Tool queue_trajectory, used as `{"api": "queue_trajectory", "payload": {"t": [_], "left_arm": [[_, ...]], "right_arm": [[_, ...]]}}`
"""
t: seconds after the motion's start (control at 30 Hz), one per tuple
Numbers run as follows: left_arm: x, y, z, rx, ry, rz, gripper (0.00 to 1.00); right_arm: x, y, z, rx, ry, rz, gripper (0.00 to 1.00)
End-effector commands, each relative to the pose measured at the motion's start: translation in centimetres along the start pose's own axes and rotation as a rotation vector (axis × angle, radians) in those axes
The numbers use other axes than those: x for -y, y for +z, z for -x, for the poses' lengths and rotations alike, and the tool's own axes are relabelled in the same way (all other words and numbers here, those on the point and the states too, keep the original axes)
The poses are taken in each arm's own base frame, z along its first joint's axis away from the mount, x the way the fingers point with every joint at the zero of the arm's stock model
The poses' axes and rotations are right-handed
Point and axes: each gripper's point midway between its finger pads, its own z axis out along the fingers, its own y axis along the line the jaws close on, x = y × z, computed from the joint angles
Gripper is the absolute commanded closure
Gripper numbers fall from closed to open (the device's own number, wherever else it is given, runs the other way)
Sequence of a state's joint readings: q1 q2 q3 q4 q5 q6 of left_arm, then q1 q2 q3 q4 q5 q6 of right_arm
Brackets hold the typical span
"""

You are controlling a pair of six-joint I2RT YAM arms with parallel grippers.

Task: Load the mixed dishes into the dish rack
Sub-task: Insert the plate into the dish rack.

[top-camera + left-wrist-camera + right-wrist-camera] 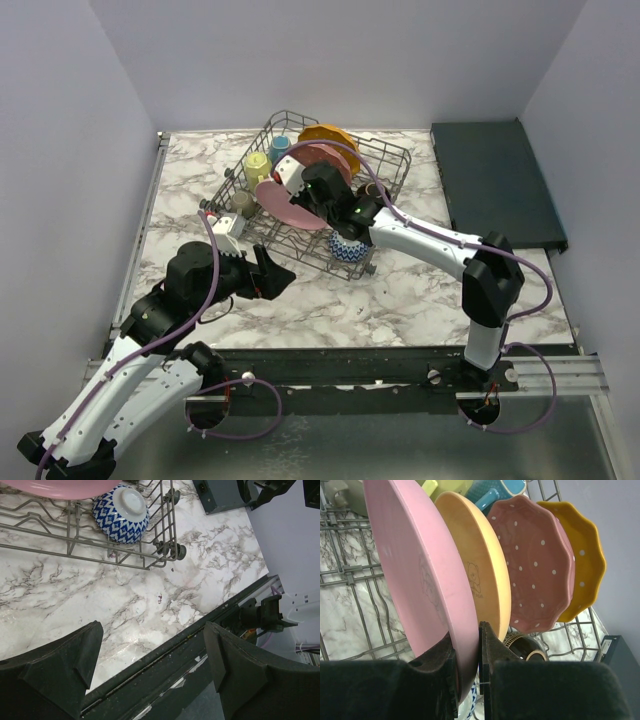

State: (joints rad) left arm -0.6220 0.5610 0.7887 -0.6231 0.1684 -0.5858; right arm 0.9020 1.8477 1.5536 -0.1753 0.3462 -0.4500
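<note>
Slotting pink plate [415,565] on edge into rack [390,165], just beside peach plate [487,570]. Right pincer [467,635] clamped on its rim. Left pincer [150,630] jaws apart, empty, over worktop [100,595] near rack. Blue-white bowl [122,512] at rack's near corner; inside or outside unclear. Next, likely: seat plate, release, back out without knocking neighbours.

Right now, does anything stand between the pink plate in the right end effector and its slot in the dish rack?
Nothing visible does. The right end effector holds the pink plate upright over the dish rack, beside the peach plate; the wires on its open side are bare. Its lower edge is hidden.
</note>
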Motion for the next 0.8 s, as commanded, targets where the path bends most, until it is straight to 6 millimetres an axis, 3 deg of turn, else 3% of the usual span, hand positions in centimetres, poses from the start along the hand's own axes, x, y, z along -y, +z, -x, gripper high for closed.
{"api": "queue_trajectory", "payload": {"t": [0.0, 0.77], "left_arm": [[0.0, 0.1, 0.1, 0.011, 0.011, -0.011, 0.10], [-0.1, 0.3, 0.1, 0.008, 0.008, -0.006, 0.10]], "right_arm": [[0.2, 0.6, 0.8, 0.028, 0.005, -0.026, 1.00], [-2.5, 1.6, -2.4, -0.048, 0.041, 0.034, 1.00]]}}
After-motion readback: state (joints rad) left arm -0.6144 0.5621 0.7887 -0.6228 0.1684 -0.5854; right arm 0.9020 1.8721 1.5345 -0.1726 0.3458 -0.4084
